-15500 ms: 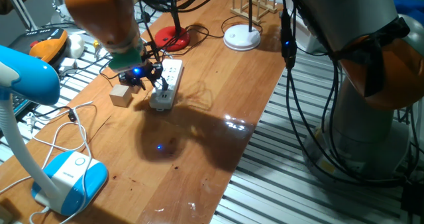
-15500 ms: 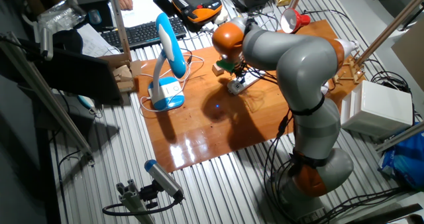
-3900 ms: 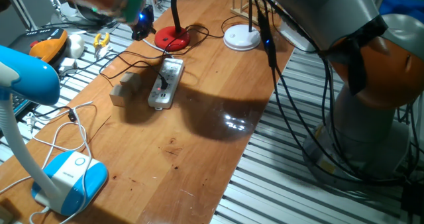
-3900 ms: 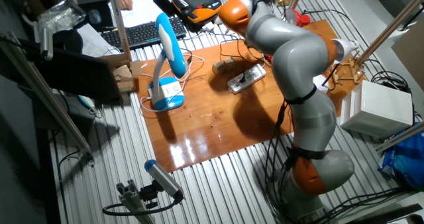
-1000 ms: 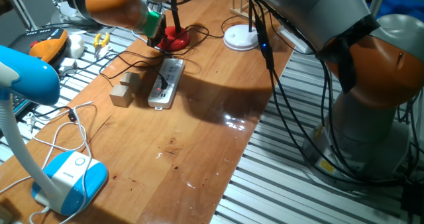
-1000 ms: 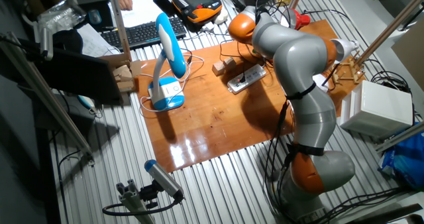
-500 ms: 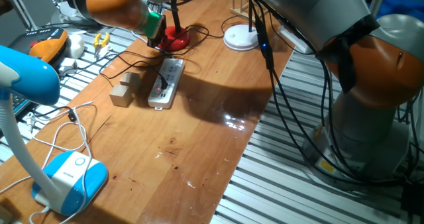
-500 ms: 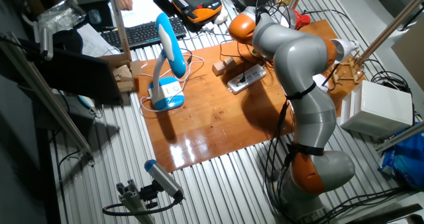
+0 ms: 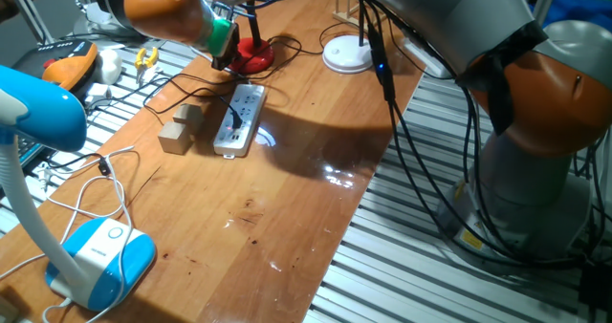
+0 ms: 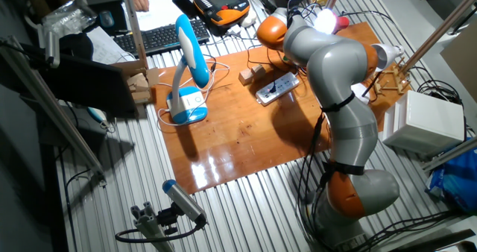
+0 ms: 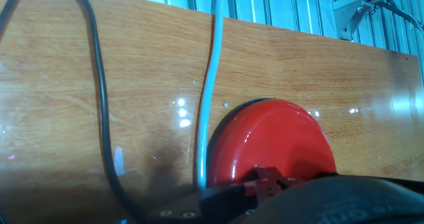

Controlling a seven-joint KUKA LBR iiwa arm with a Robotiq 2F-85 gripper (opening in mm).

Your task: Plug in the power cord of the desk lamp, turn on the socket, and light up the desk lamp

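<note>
Over the desk lamp (image 9: pixel 251 55), its head now glows; claw (image 9: pixel 222 48) grip can't be told.

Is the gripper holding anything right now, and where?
Cannot tell. The gripper sits low over the lamp's red base, but its fingers are hidden in every view.

Even indoor light is being cast from overhead. White glare is being thrown off the varnished table (image 9: pixel 287 199), and a bright bloom is being produced at the desk lamp (image 10: pixel 326 19). The hand view is being kept slightly soft.
</note>
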